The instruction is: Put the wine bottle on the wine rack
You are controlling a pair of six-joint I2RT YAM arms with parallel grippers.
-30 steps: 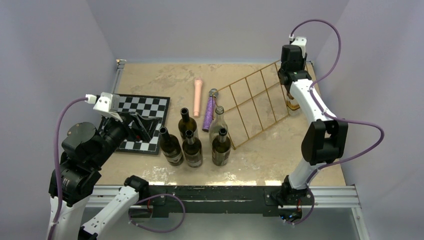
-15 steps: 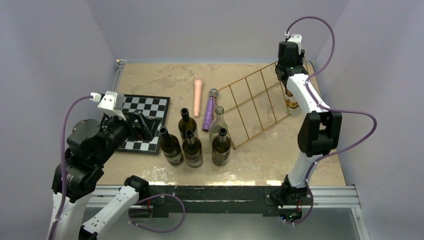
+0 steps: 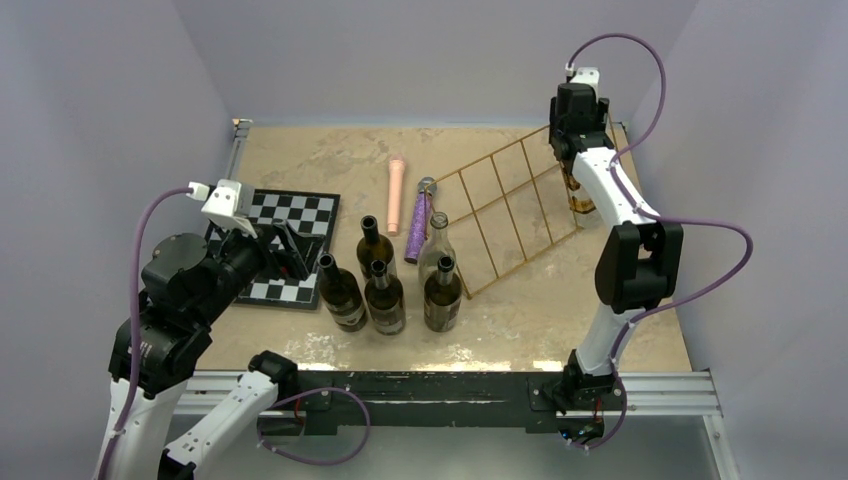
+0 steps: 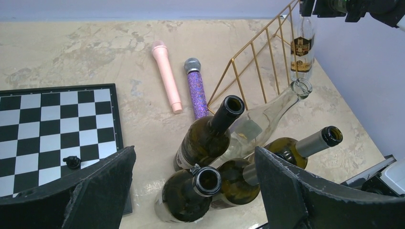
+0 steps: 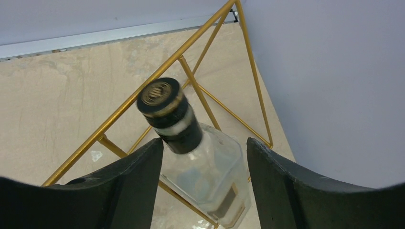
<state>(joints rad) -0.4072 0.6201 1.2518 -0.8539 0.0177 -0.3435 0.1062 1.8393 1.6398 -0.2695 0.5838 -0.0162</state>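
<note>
The wine rack [image 3: 510, 205], a long golden wire frame, lies at the back right and also shows in the left wrist view [image 4: 253, 62]. A clear square bottle with a black cap [image 5: 210, 171] stands at the rack's right end [image 3: 583, 203]. My right gripper [image 5: 205, 143] is open above it, its fingers on either side of the neck without gripping [image 3: 573, 168]. Several dark wine bottles [image 3: 385, 298] and one clear one [image 3: 436, 245] stand grouped mid-table. My left gripper [image 4: 194, 157] is open and empty above that group's left side [image 3: 290, 252].
A black-and-white chessboard [image 3: 300, 215] lies at the left under my left gripper, with one black pawn [image 4: 71, 162] on it. A pink microphone [image 3: 397, 192] and a purple glitter microphone [image 3: 420, 222] lie behind the bottles. Pale lavender walls close in the table.
My right gripper has opened wider at the clear bottle, which stays standing by the rack. My left arm has shifted slightly right towards the bottle group.
</note>
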